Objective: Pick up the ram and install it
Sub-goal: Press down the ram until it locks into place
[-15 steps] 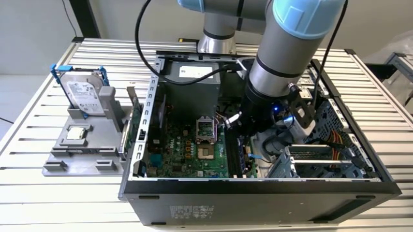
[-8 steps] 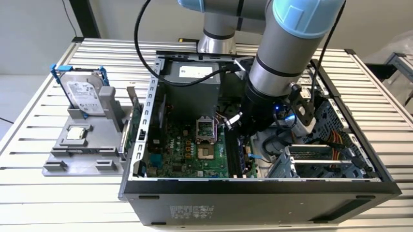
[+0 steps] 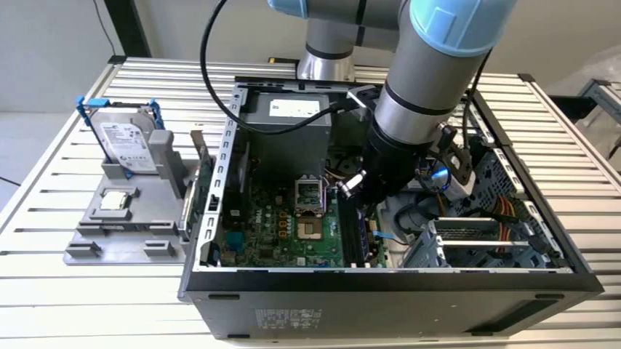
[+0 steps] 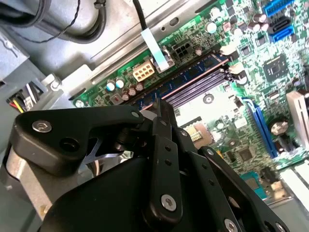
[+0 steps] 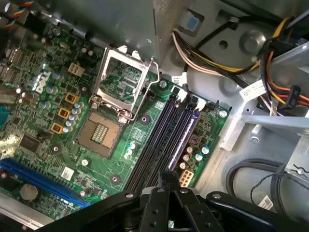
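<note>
Gripper [image 3: 355, 190] lowered inside the open computer case [image 3: 388, 280], over the memory slots [image 5: 161, 140] of the motherboard [image 5: 58, 125]. Ram [image 5: 185, 133] seated on edge in the outermost slot, running out past both sides of the fingertips [image 5: 166, 180], its middle right at them. Cannot tell whether the closed jaws clamp the stick. Open processor socket [image 5: 101, 131] off to one side

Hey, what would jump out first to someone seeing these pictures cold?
A grey robot arm plunging its black gripper into an open grey computer case on the slatted metal table. Below it lies the green motherboard. At the exterior view's left, a silver hard drive stands in a blue frame.
</note>
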`<state>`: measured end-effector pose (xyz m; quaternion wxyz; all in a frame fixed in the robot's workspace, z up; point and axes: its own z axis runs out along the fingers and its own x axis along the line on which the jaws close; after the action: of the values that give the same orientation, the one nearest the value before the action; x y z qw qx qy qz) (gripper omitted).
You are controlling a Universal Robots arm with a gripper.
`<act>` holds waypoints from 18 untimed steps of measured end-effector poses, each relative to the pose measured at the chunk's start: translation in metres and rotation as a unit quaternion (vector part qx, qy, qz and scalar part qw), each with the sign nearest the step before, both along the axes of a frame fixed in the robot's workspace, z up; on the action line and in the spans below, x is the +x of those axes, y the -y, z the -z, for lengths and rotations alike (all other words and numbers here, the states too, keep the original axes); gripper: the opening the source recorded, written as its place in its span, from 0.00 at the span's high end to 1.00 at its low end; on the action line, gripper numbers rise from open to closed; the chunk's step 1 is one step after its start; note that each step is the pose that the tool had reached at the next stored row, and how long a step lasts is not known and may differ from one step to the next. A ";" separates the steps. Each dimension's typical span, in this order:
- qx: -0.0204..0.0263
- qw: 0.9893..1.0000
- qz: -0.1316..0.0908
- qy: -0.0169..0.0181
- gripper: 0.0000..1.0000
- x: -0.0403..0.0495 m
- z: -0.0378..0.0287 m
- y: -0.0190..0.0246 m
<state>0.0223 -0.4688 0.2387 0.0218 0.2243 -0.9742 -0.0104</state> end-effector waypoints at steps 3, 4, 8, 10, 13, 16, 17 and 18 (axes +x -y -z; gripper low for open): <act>0.000 1.000 -0.018 0.000 1.00 0.0000 0.0000 -0.0004; 0.000 1.000 -0.024 0.000 1.00 0.0000 0.0000 -0.0005; 0.000 0.999 -0.047 0.000 1.00 0.0000 0.0000 -0.0010; 0.000 0.998 -0.058 0.000 1.00 0.0000 0.0001 -0.0013; 0.000 0.997 -0.075 0.000 1.00 0.0000 0.0001 -0.0016; 0.000 0.996 -0.092 0.000 1.00 0.0000 0.0002 -0.0020; 0.000 0.995 -0.098 0.000 1.00 0.0000 0.0003 -0.0021; 0.000 0.995 -0.103 0.000 1.00 0.0000 0.0003 -0.0023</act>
<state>0.0223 -0.4666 0.2384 0.0228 0.3234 -0.9460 -0.0081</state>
